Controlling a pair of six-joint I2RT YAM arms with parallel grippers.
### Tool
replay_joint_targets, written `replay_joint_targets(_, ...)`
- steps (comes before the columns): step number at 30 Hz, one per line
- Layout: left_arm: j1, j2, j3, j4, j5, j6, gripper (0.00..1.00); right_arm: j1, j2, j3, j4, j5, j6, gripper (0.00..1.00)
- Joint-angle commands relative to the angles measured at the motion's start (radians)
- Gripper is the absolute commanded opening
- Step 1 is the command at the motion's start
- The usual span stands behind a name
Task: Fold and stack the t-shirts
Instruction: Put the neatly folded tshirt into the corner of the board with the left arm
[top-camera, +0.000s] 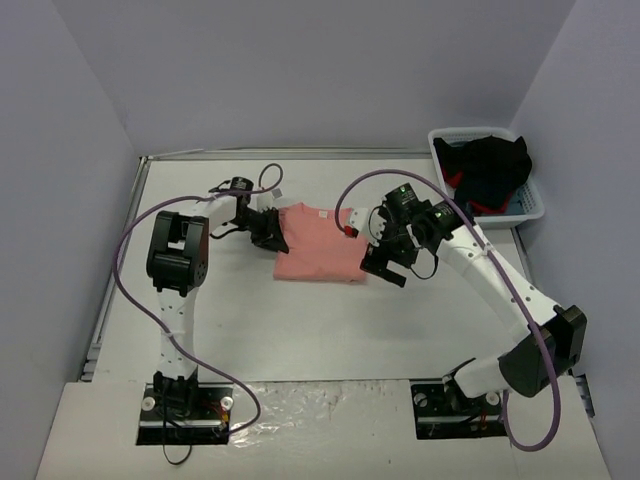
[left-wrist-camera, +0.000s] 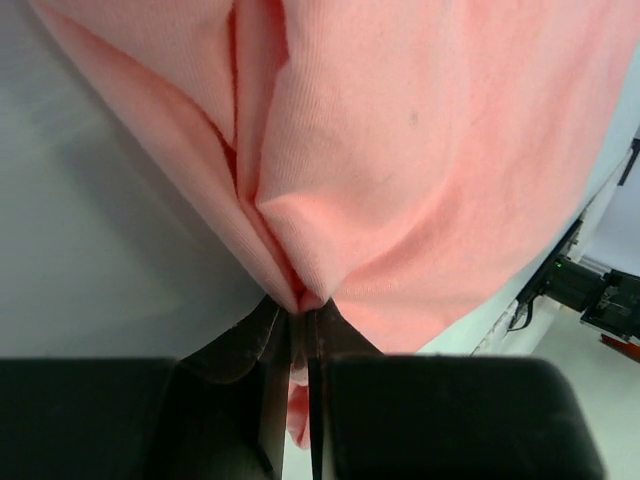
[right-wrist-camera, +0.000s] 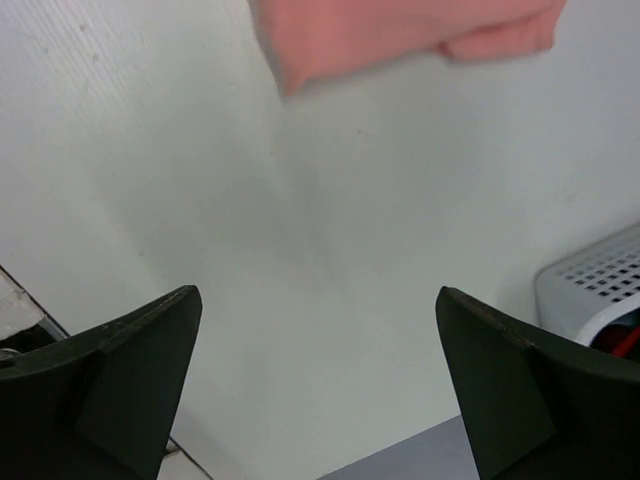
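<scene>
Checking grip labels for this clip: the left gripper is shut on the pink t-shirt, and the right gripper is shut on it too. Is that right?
Not quite. The left gripper is shut on the pink t-shirt, but the right gripper is open. The right wrist view shows its jaws spread wide over the table, with the shirt lying beyond them.

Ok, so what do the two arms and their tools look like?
The left arm and right arm have white links, bulky black joints and loose purple cables. The left tool and right tool are black with two wedge-shaped fingers.
</scene>
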Motion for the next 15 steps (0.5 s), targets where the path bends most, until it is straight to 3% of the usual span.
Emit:
replay_joint_targets(1, 0.068, -0.054, 0.054, -0.127, -0.096, 0.1, 0.03, -0.035, 0.003, -0.1, -0.031, -0.048, -0.002, 1.0)
replay_joint_targets(9, 0.275, 0.041, 0.322, -0.401, -0.188, 0.296, 0.02, -0.098, 0.038, -0.177, 0.078, -0.126, 0.024, 1.0)
replay_joint_targets(15, 0.39, 0.117, 0.47, -0.477, -0.333, 0.375, 0.02, -0.141, 0.136, -0.175, 0.108, -0.142, 0.047, 1.0)
